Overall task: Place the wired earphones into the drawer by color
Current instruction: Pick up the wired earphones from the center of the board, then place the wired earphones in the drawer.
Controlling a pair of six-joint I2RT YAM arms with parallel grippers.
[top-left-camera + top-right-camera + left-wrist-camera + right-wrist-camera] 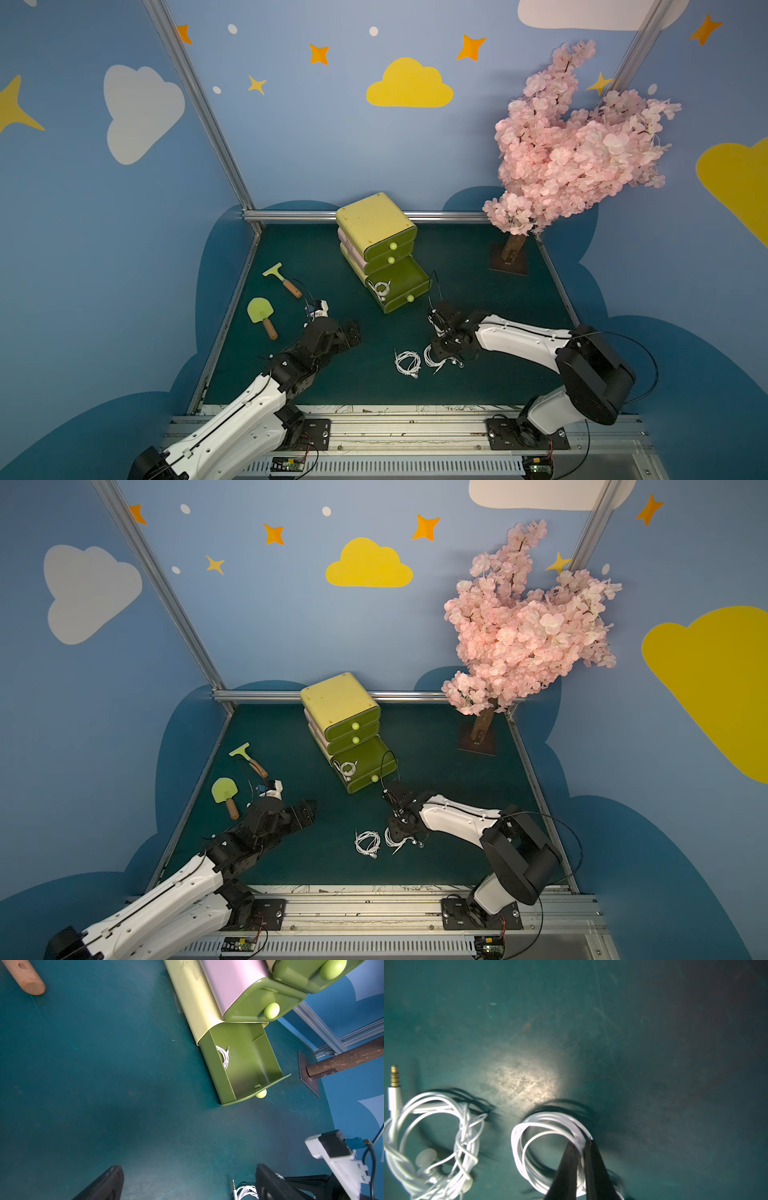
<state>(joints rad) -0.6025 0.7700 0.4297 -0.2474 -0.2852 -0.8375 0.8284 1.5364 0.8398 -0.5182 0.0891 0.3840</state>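
Two white wired earphones lie coiled on the green mat in both top views, one to the left (407, 362) and one to the right (430, 358). My right gripper (581, 1142) is shut on the cord of the right coil (529, 1136), with the strands pinched between its black fingers. The other coil (436, 1136) lies free beside it. A third white coil (380, 289) rests inside the open bottom drawer (409, 278). My left gripper (189, 1167) hovers open and empty over bare mat, left of the coils.
The green cabinet (374, 216) has its upper two drawers closed. A green scraper (280, 276) and a green spade (262, 313) lie at the left. A pink blossom tree (573, 145) stands on a base (509, 262) at the back right.
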